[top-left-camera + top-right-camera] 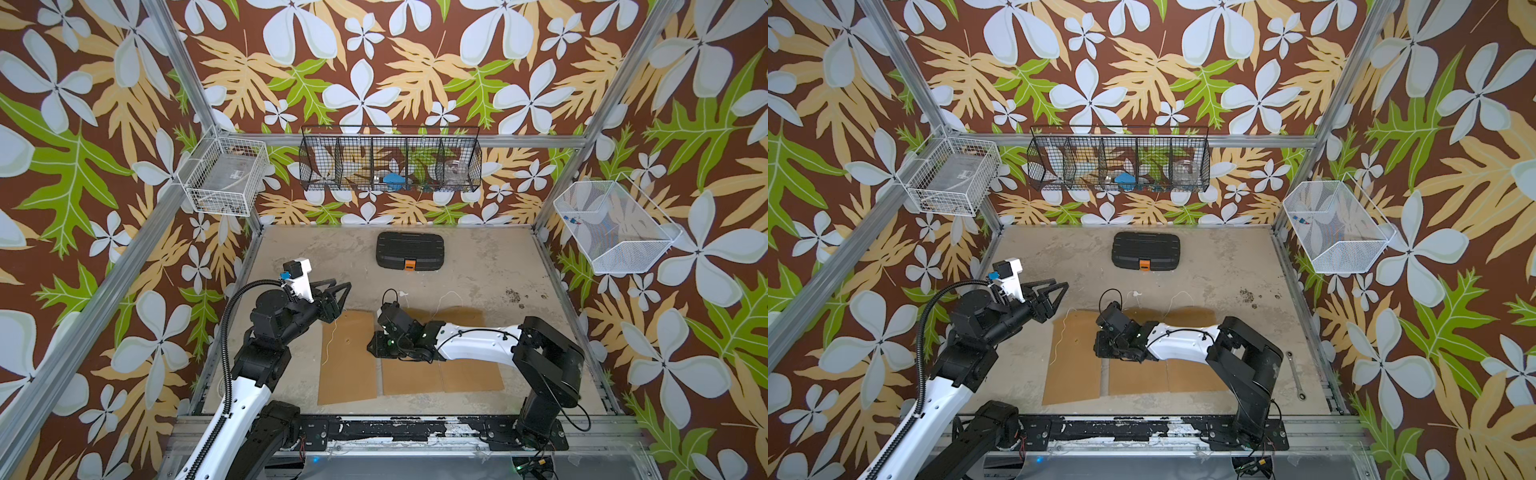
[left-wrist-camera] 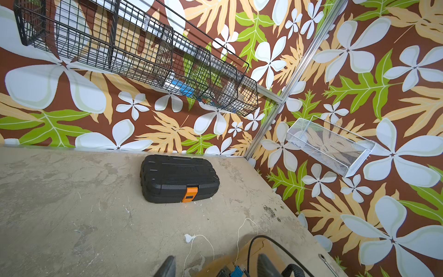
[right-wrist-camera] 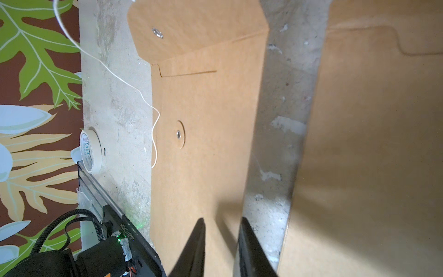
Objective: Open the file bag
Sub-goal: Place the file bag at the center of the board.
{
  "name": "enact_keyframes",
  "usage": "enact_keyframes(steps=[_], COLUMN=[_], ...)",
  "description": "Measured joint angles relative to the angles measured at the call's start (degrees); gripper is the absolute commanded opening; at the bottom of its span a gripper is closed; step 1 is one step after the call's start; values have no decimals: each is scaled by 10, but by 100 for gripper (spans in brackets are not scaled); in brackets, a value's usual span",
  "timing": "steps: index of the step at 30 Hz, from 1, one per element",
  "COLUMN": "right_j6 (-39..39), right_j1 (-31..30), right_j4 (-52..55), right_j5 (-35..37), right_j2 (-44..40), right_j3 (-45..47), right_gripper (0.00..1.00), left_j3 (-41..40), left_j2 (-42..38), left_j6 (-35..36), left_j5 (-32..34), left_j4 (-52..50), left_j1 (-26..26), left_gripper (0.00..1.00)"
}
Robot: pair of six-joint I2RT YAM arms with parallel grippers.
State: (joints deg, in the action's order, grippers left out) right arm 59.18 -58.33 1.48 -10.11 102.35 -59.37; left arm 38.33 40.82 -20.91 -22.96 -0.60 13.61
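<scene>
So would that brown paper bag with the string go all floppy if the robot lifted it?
Probably floppy: the file bag lies thin and flat, so a lifted corner would likely bend. It looks light, just paper. Its loose white string would probably dangle.

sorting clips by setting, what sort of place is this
Probably a lab robot test cell, not a real office: an aluminium frame hung with a printed floral backdrop, wire baskets on the walls, and a worn tabletop carrying brown file bags.
</scene>
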Motion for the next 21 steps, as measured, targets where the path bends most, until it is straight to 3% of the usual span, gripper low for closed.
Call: enact_keyframes(steps=[21], right_j6=[2], right_j1=[0], right_j4=[12], right_j5=[15], right_j2=[-7], right_j3=[5], right_gripper=[27], left_j3=[0], left_j2=[-1], left_j6=[0], left_j5=[0], left_j4=[0], left_j1=[0], left_gripper=[58])
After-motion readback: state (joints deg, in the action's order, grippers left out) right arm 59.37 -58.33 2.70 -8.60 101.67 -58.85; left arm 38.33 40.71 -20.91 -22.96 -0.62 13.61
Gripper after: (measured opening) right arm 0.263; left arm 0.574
